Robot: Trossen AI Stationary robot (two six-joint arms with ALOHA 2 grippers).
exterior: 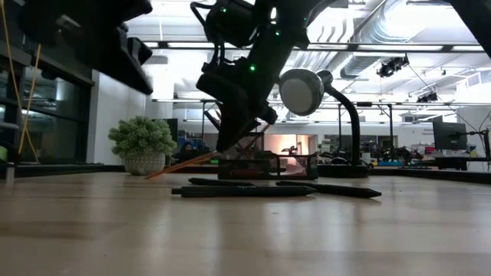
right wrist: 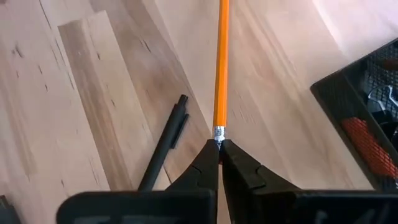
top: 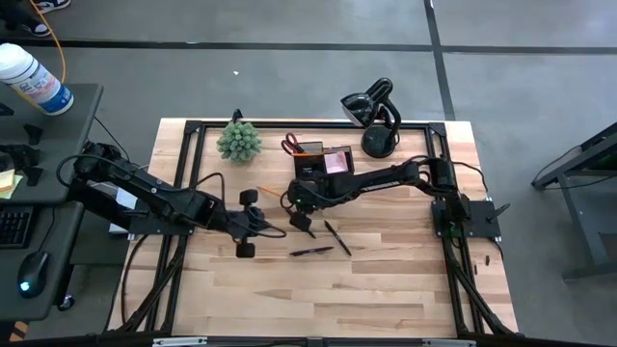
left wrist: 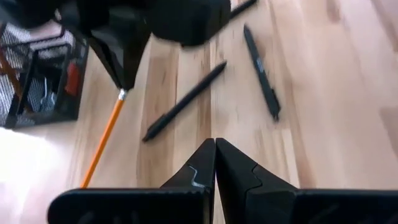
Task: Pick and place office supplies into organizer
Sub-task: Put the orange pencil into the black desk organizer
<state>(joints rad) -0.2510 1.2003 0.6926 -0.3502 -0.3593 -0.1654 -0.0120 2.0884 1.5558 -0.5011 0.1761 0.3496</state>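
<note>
Pinched at its metal-ferrule end, a thin orange wooden pencil [right wrist: 221,62] slanted down and away from the right gripper [right wrist: 219,148], whose two dark fingers were clenched tight on it. The pencil's far tip reached toward the pale wooden tabletop [top: 386,280], as the low view showed, where the shaft [exterior: 180,165] ran at a shallow tilt under the right arm. The gripper itself hung just in front of the small black mesh desk organizer [top: 323,162], which stood near the table's back edge with red-handled scissors [top: 289,145] poking out of it and a pink square sticky-note pad [top: 336,161] inside.

Three slim black pens lay flat on the wood just beside the gripper, one [top: 311,252] nearly level with the table's front edge, the others [top: 337,237] angled, all close but not touching the pencil.

Farther out, the left gripper [left wrist: 215,163] hovered over the boards near the pens, fingers pressed together on nothing. A spiky green potted plant [top: 238,141] sat at the back left, and a black curved-neck stand device [top: 376,116] stood to the right of the organizer.
</note>
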